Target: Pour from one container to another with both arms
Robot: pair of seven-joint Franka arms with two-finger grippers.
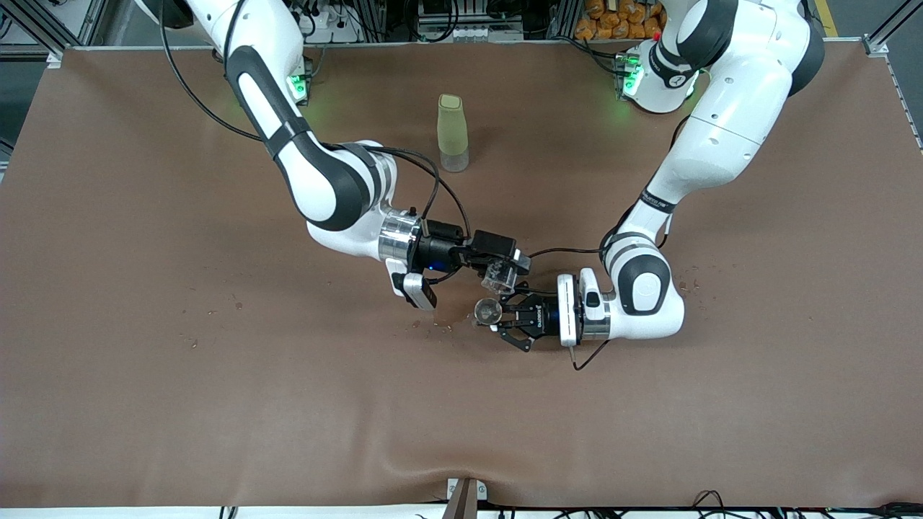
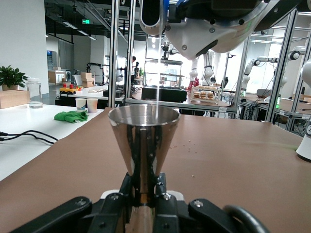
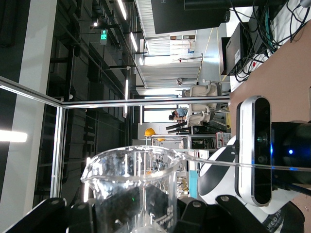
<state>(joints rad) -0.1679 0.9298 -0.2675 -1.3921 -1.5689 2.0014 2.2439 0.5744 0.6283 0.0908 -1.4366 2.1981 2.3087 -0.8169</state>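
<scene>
The tiny clear cup (image 1: 497,275) is tipped on its side with my right gripper (image 1: 502,268) shut on it, just above the silver jigger (image 1: 488,311). My left gripper (image 1: 502,318) is shut on the jigger's waist and holds it upright over the middle of the table. In the left wrist view the jigger (image 2: 144,141) rises from between the fingers (image 2: 165,191), and a thin clear stream falls into its mouth. In the right wrist view the clear cup (image 3: 133,187) fills the space between the fingers (image 3: 197,213), and the stream leaves its rim.
A tall pale-green bottle (image 1: 452,133) stands upright farther from the front camera than both grippers. Small drops of water lie on the brown table cover (image 1: 216,404) beside the jigger, toward the right arm's end.
</scene>
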